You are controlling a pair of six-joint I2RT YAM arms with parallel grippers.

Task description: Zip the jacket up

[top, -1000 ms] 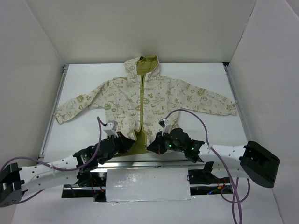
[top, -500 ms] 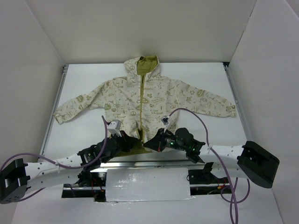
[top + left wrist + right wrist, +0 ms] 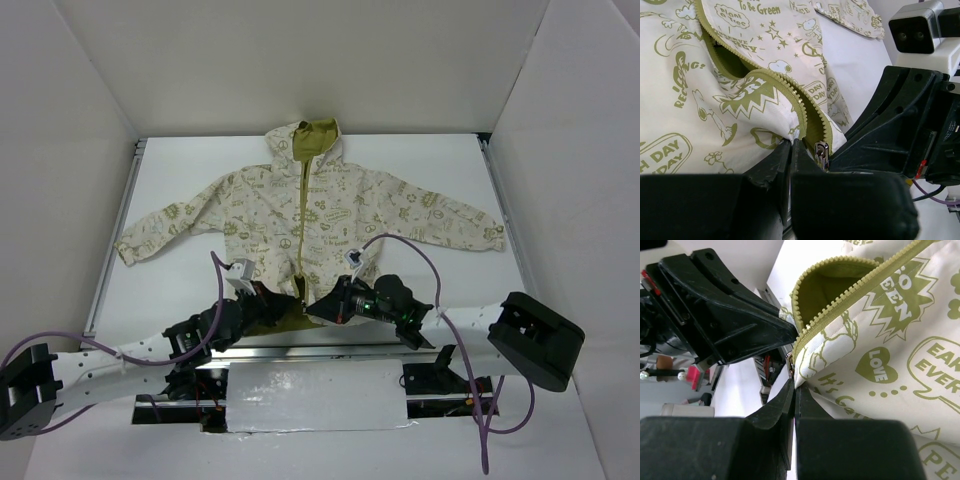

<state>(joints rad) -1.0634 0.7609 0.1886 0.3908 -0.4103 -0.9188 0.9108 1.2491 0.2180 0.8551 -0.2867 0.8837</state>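
Observation:
The jacket [image 3: 330, 215] lies flat on the white table, hood at the far end, hem toward the arms, its olive zipper [image 3: 303, 215] unzipped at the bottom. My left gripper [image 3: 287, 303] is shut on the hem corner of one front panel; in the left wrist view the jaws [image 3: 791, 143] pinch the cream fabric [image 3: 740, 100] beside the metal zipper slider [image 3: 821, 153]. My right gripper [image 3: 313, 309] is shut on the opposite hem corner [image 3: 812, 375], its jaws [image 3: 794, 386] just below the slider [image 3: 789, 362]. The two grippers nearly touch.
White enclosure walls stand on three sides. A metal rail [image 3: 330, 348] runs along the table's near edge, with a foil-covered plate [image 3: 315, 395] below it. Purple cables [image 3: 420, 255] loop over both arms. The jacket's sleeves reach out to left and right.
Both grippers have drawn inward toward each other, bringing the two hem corners together; the olive gap at the jacket's bottom has narrowed. Both grips stay shut.

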